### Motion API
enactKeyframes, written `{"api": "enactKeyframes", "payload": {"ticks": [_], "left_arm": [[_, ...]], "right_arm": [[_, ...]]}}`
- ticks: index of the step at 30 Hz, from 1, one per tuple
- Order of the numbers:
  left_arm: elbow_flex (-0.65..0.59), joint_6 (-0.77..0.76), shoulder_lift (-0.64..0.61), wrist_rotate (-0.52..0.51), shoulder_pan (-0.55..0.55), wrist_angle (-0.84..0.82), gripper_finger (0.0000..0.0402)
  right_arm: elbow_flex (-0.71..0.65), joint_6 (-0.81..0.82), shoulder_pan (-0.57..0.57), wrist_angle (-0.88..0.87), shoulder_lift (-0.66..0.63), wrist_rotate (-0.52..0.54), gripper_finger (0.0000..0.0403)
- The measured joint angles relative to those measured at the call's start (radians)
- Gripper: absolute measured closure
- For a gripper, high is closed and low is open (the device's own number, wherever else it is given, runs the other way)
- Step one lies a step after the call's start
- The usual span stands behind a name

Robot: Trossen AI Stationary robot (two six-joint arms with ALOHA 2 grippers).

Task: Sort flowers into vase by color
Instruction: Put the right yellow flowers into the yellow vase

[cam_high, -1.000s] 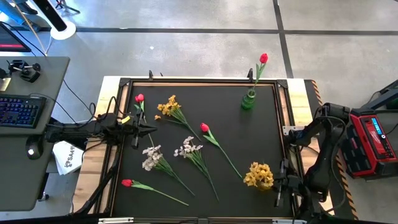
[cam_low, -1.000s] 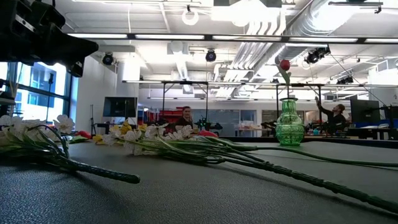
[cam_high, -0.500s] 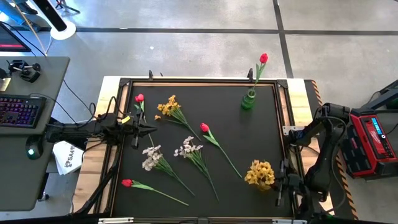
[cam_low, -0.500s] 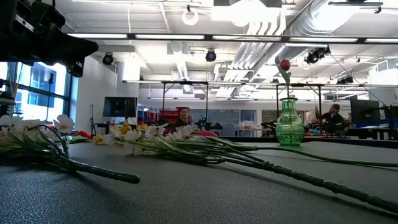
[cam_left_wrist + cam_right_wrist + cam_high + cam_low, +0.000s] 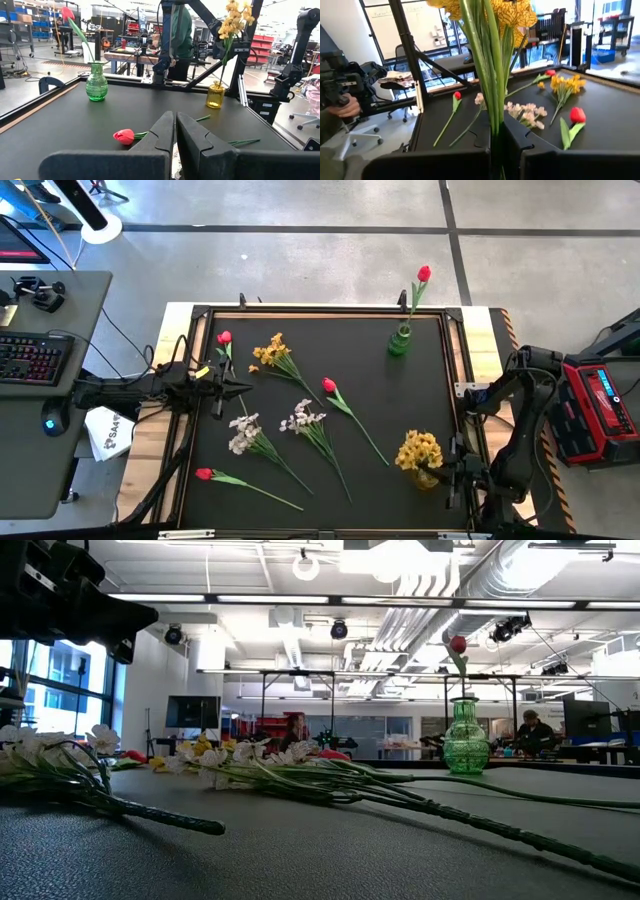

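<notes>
Flowers mostly lie loose on the table: nearest the front a red tulip, then white sprays, a second red tulip, a yellow spray and a third tulip beside the left claw, which rests pressed together and empty at the left edge. At the front right, the right claw pinches the stems of a yellow bunch, held upright over a yellow vase. Farthest back, a green vase holds one red tulip, so I judge sorting barely begun, six stems left

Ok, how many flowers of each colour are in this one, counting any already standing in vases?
red flowers: 4
yellow flowers: 2
white-pink flowers: 2
Total: 8
</notes>
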Motion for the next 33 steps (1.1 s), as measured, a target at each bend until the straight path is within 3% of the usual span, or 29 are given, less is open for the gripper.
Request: {"api": "enactKeyframes", "payload": {"ticks": [14, 25, 29, 33], "left_arm": [[0.0, -0.035, 0.0, 0.0, 0.0, 0.0, 0.0395], [0.0, 0.063, 0.0, -0.01, -0.045, 0.078, 0.0401], [0.0, 0.074, 0.0, -0.056, -0.068, 0.085, 0.0401], [0.0, 0.119, 0.001, -0.068, -0.086, 0.116, 0.0401]], "right_arm": [[0.0, 0.041, 0.0, -0.023, 0.0, -0.099, 0.0385], [0.0, 0.017, 0.014, -0.045, 0.0, -0.065, 0.04], [0.0, 0.0, 0.026, -0.076, 0.0, 0.03, 0.0401], [0.0, -0.024, -0.015, -0.087, -0.024, 0.035, 0.0402]]}}
